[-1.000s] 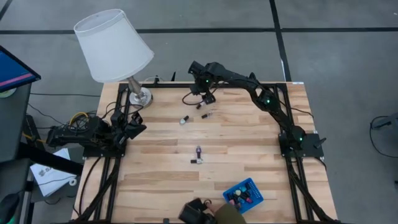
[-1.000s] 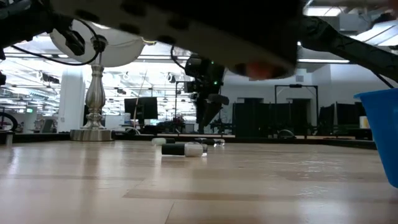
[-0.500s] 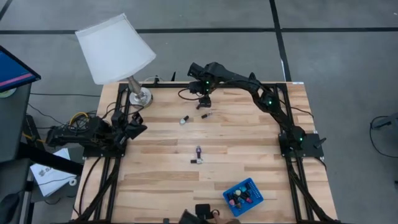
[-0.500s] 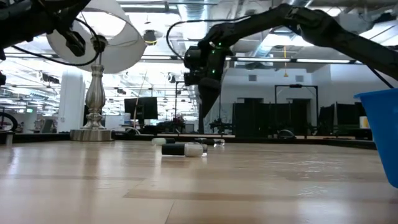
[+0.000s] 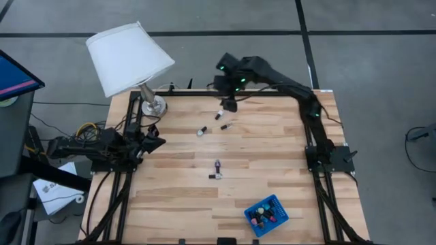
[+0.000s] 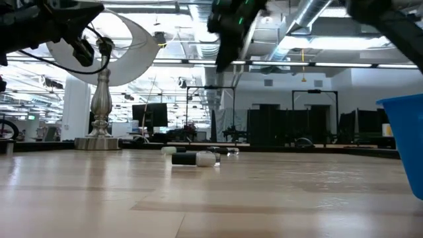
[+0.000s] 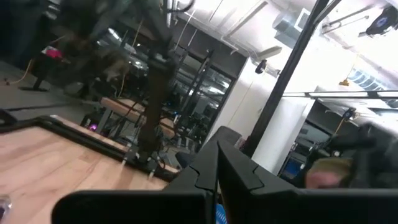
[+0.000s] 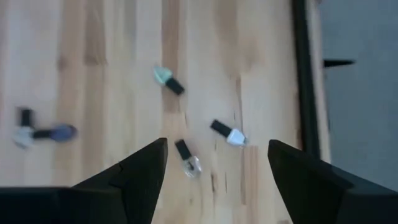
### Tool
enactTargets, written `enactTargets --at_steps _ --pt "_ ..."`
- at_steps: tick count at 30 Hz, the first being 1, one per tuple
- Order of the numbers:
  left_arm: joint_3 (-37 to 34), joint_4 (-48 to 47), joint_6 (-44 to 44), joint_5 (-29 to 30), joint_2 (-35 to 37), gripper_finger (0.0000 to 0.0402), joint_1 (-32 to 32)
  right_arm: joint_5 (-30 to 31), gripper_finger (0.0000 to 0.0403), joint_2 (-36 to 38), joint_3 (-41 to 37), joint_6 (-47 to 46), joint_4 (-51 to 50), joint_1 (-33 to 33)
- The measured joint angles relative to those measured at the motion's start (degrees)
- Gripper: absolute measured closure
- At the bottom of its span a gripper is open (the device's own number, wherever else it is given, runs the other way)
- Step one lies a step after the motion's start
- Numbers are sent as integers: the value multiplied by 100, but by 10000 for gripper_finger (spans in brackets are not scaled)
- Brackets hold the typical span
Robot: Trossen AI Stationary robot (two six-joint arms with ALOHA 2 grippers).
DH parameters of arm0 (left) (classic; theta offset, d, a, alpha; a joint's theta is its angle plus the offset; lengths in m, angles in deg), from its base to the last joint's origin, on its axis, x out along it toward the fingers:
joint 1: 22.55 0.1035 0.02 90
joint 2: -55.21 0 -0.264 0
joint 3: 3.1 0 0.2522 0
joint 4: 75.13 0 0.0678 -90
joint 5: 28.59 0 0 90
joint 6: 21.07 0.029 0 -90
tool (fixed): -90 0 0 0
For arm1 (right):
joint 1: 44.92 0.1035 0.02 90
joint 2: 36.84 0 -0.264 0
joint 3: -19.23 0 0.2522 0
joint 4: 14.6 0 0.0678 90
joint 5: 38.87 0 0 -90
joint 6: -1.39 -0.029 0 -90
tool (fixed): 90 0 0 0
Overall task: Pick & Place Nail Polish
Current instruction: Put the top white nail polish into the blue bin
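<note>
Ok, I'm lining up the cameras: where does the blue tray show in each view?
High view: tray near the picture's bottom, right of centre.
Low view: its blue wall at the right edge, close to the camera.
Left wrist view: cannot tell.
Right wrist view: not in it.
Shared landmark: the lamp, top left in the high view, left in the low view.

A white-shaded lamp stands above grey floor.

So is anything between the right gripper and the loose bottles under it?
Nothing visible. The right gripper hangs open above bare wood, with three loose nail polish bottles lying below between its fingers. The left gripper waits shut at the table's left side.
</note>
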Motion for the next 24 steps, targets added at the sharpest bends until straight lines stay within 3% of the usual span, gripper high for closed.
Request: enactTargets --at_steps 5,16,20,24 --pt "0 418 -362 773 -206 401 0 -21 133 896 4 -428 -3 108" --pt "0 1924 -714 908 -292 401 0 -20 133 2566 9 -1305 -322 416" --pt "54 1867 -978 1639 -418 401 0 -329 133 3128 -30 -1407 -433 532" --pt "470 1416 -1036 1741 -1122 401 21 -348 133 3835 -225 -1768 -431 560"
